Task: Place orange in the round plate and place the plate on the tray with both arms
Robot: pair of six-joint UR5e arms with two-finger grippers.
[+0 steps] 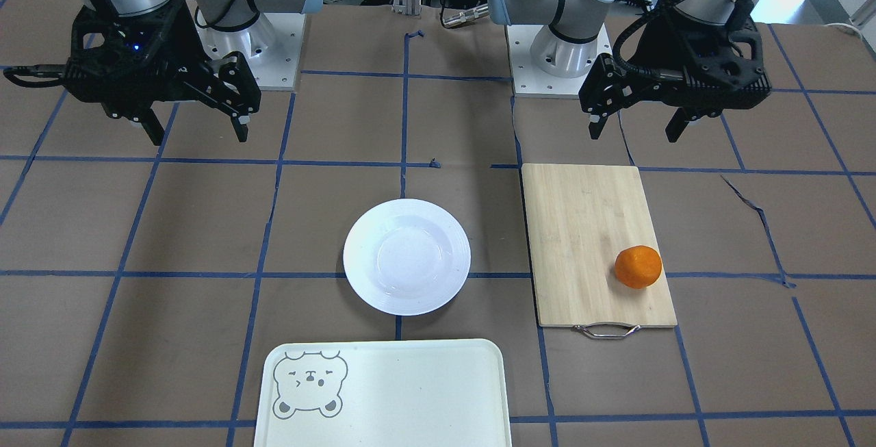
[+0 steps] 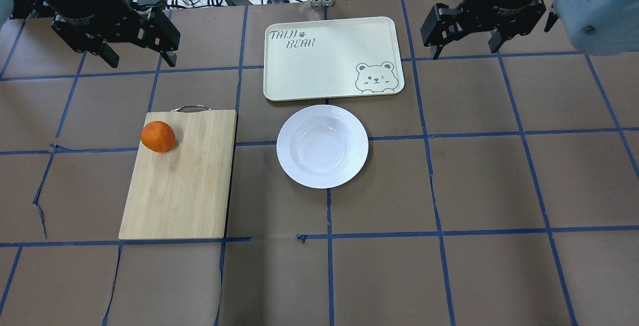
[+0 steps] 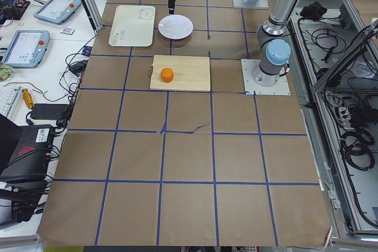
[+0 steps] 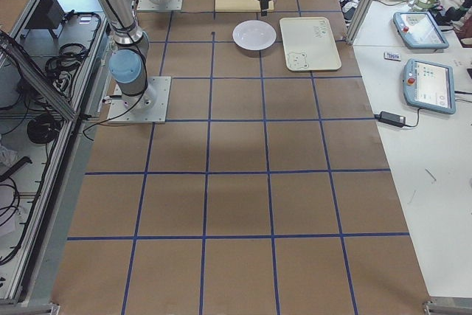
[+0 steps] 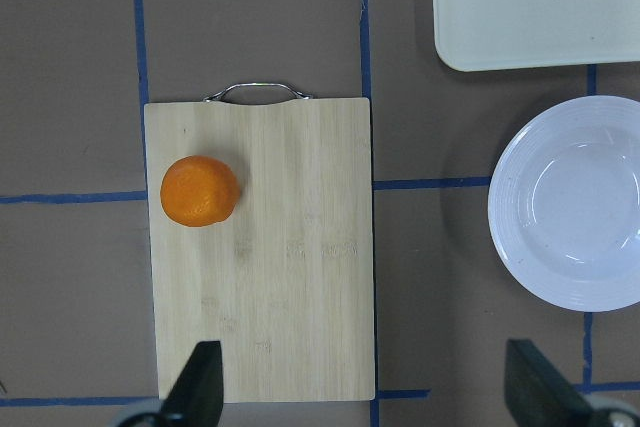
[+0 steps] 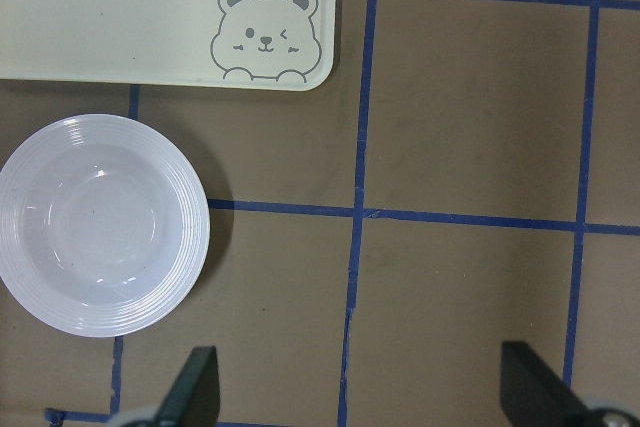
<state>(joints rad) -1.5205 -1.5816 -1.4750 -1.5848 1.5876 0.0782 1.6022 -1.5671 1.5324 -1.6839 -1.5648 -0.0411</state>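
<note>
The orange (image 1: 638, 267) (image 2: 158, 137) (image 5: 200, 191) lies on a bamboo cutting board, near its handle end. The round plate (image 1: 406, 257) (image 2: 322, 146) (image 6: 100, 224) sits empty on the table between board and tray. The cream tray (image 1: 410, 392) (image 2: 324, 61) (image 6: 120, 17) with the bear face lies just beyond the plate and holds nothing. My left gripper (image 1: 634, 133) (image 2: 141, 61) (image 5: 365, 387) hangs open and empty above the table, off the board's end. My right gripper (image 1: 198, 137) (image 2: 464, 51) (image 6: 365, 387) hovers open and empty to the right of plate and tray.
The bamboo cutting board (image 1: 588, 241) (image 2: 184, 181) with a metal handle lies left of the plate. Brown paper with a blue tape grid covers the table. Cables and teach pendants lie past the table's far edge.
</note>
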